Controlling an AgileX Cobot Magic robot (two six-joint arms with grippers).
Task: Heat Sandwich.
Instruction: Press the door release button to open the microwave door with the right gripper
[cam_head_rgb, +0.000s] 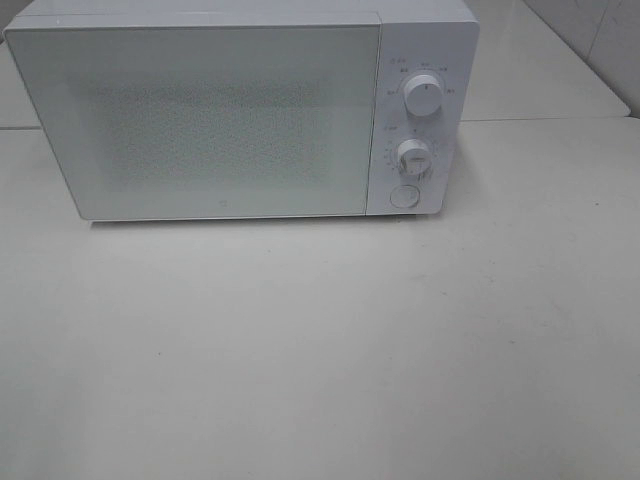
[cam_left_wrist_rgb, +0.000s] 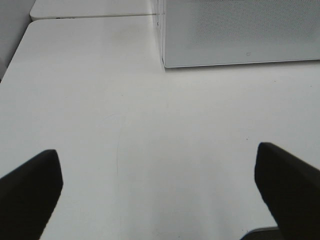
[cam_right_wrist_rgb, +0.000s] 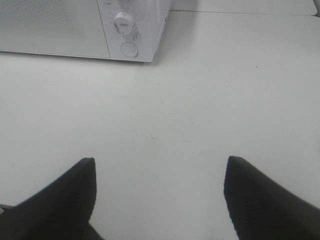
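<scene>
At the back of the table (cam_head_rgb: 320, 350) stands the microwave (cam_head_rgb: 220, 110), its door (cam_head_rgb: 200, 120) closed. The sandwich shows in no view. It may lie behind the frosted door, but I cannot tell, so neither its direction from the jaws nor its long axis can be given.

What does show is which arm faces which end. The right gripper (cam_right_wrist_rgb: 160, 159) looks toward the control end, with a knob (cam_right_wrist_rgb: 124, 22) and the round button (cam_right_wrist_rgb: 129, 49) ahead of it and well apart. The left gripper (cam_left_wrist_rgb: 156, 149) faces the door's far corner. The right arm is probably the nearer one for the controls.

Both pairs of jaws stand spread, the left very wide. Neither holds or touches anything, with only bare table between the fingers.
</scene>
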